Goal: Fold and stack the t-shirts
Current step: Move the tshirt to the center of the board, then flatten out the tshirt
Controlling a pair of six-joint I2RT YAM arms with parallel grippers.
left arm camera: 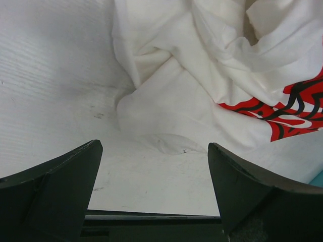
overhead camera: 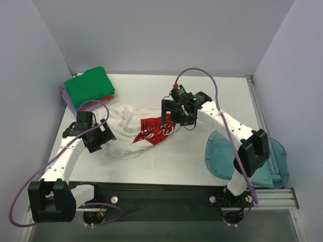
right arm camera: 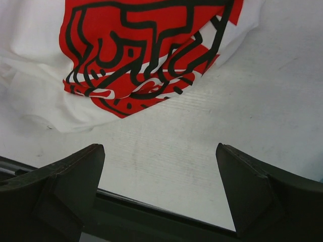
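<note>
The left gripper (left arm camera: 154,151) and right gripper (right arm camera: 160,151) are held wide open and empty, with the crumpled white cloth t-shirt with a red printed logo (left arm camera: 202,91) lying just ahead of each. Spreading it flat is judged the step in hand, so an edge must be pinched on each side. Beyond the left pincer, the green-topped stack of folded shirts (overhead camera: 91,86) is seen.

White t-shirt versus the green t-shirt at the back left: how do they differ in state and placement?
The white t-shirt lies crumpled and unfolded; the green t-shirt is folded flat. The white t-shirt sits alone on the table; the green t-shirt tops a stack in the back left corner. The white t-shirt carries a red print; the green t-shirt looks plain. Both are cloth, and neither is held.
</note>
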